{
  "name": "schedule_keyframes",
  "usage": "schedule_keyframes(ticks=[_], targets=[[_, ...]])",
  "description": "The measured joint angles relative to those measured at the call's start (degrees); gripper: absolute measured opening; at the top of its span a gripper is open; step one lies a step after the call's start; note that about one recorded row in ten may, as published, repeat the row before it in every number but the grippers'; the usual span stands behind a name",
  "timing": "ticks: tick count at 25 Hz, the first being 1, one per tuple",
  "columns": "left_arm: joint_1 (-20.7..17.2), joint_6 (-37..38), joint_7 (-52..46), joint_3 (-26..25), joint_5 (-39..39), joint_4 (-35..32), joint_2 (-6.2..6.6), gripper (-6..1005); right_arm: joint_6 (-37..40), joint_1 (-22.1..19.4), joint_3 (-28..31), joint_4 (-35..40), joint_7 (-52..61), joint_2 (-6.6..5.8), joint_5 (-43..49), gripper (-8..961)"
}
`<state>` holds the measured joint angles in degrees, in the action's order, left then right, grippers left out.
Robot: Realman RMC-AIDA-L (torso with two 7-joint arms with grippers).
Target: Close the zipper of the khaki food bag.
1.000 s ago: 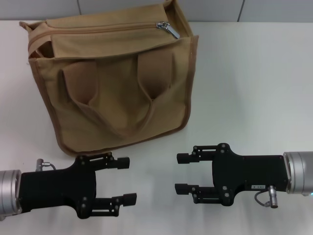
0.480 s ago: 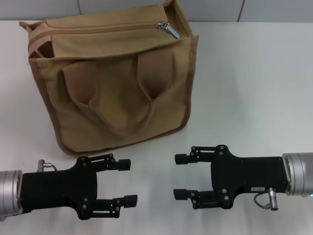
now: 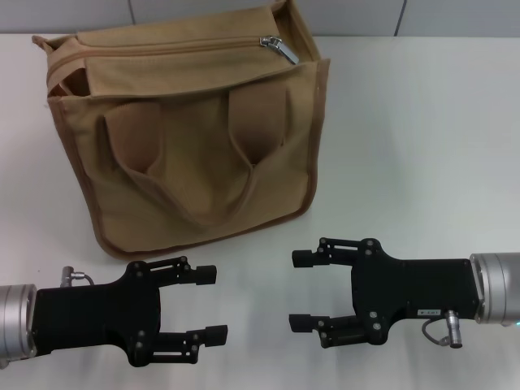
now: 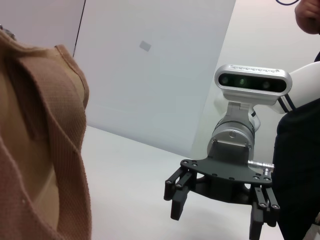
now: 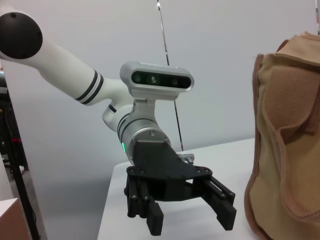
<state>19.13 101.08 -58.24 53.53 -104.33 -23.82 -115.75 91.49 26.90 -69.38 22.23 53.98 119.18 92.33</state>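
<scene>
The khaki food bag (image 3: 183,134) is standing upright on the white table (image 3: 422,138), toward the far left of the head view. Its front face with pockets and one loop handle (image 3: 195,162) is facing the robot. The zipper (image 3: 175,47) is running along the top panel, and its silver pull tab (image 3: 279,48) is lying at the bag's right end, near the far right corner.

Both grippers are hovering low over the table on the near side of the bag, well apart from it and nowhere near the pull tab — neither is touching the canvas. The left gripper (image 3: 208,300) is sitting just in front of the bag's lower left corner, its fingers spread apart and pointing right, holding nothing. The right gripper (image 3: 299,289) is facing it from the other side, below the bag's right half, its fingers likewise spread wide and pointing left, with nothing between them.

The left wrist view is showing the right gripper (image 4: 220,212) across the table with its fingers parted, the bag's side (image 4: 40,150) close by. The right wrist view is showing the left gripper (image 5: 192,215) — parted too — beside the bag's edge (image 5: 285,140).
</scene>
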Motion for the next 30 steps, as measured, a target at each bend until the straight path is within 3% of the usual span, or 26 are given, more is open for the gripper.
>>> schedule_keyframes(ticks=[30], targets=[[0.03, 0.08, -0.21, 0.09, 0.0, 0.0, -0.08, 802, 0.0, 0.13, 0.13, 0.03, -0.11, 0.0, 0.22, 790]])
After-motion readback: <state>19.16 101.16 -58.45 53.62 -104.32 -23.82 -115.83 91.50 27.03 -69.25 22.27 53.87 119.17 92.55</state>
